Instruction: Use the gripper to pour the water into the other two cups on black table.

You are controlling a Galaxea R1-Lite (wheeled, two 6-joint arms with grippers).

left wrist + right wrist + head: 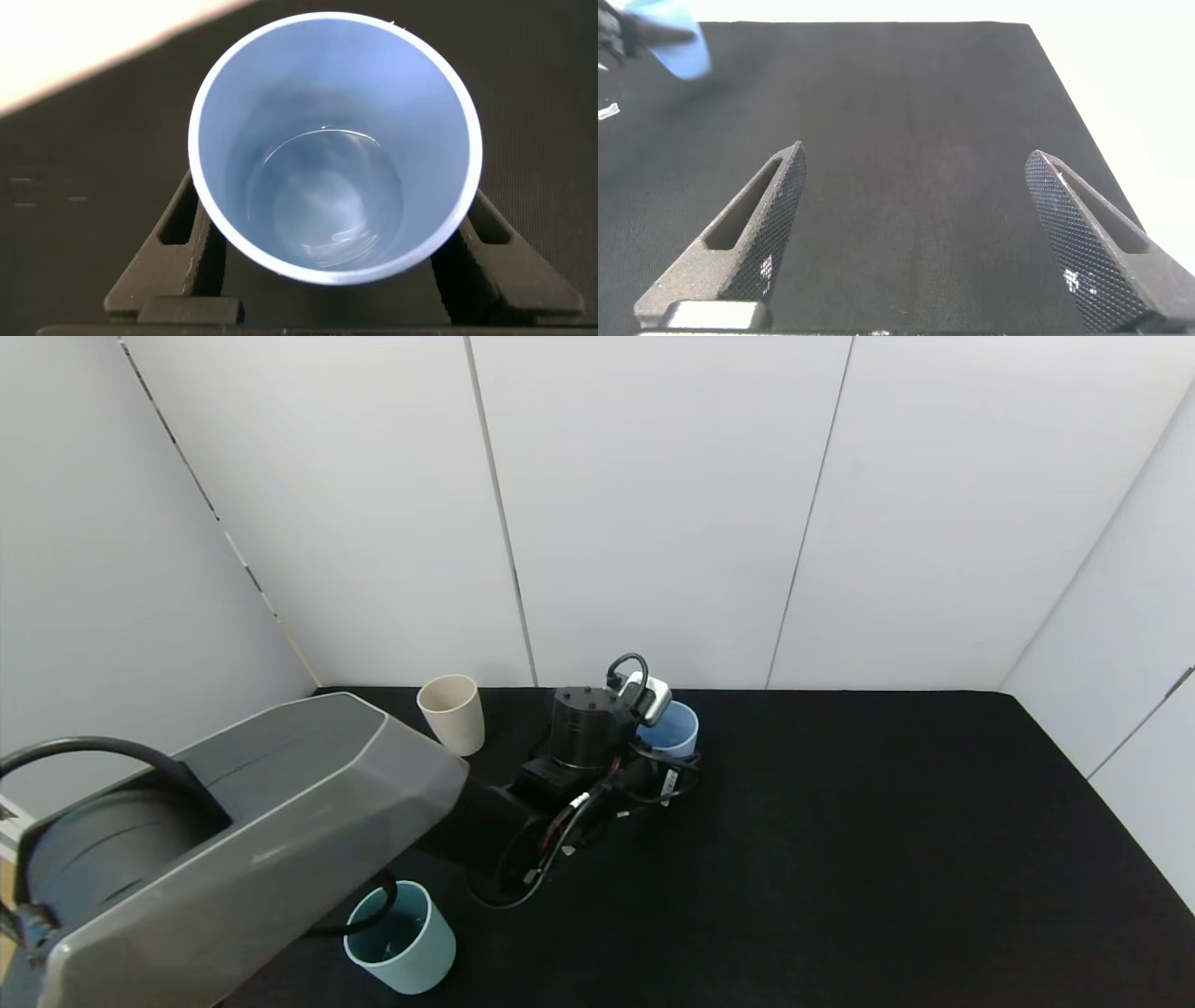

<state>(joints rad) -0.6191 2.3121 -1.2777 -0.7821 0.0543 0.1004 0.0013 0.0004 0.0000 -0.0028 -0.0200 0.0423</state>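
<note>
A black felt-like surface (pixel 840 821) sat against white panelled walls (pixel 653 504). The left hand (pixel 336 238) pinched the blue cup (pixel 336 140), water (pixel 327 205) inside, near the back edge. The beige cup (pixel 452 713) and teal cup (pixel 401 938) stood apart. The right hand (pixel 920 233) hung spread

Left arm's grey housing (pixel 243 840) hides part of the teal cup (pixel 411 943); the wrist covers the light blue cup's (pixel 674 730) near side; the frame's lower edge crops the housing.
</note>
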